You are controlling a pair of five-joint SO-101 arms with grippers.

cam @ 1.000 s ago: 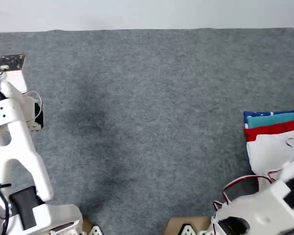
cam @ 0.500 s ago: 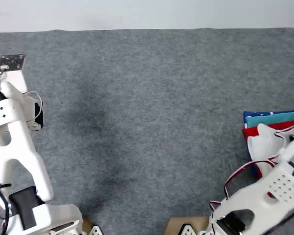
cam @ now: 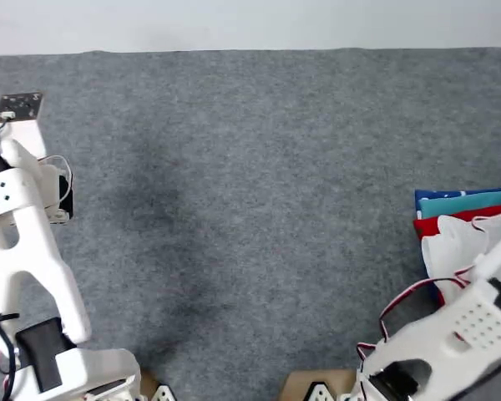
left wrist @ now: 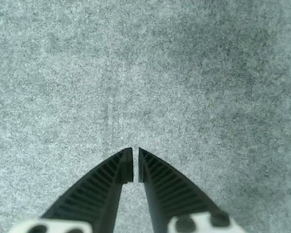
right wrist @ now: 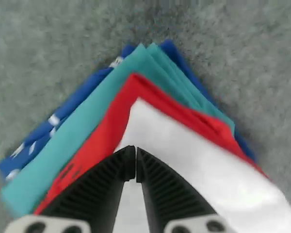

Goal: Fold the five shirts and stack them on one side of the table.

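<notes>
The white shirt (top of the stack at the table's right edge) lies beneath the closed right gripper; corners are best squared. The left gripper is held closed.

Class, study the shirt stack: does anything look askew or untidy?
Yes. The white shirt on top is rumpled, its edge wavy, and the red shirt, teal shirt and blue shirt beneath it fan out in steps instead of lining up.
</notes>
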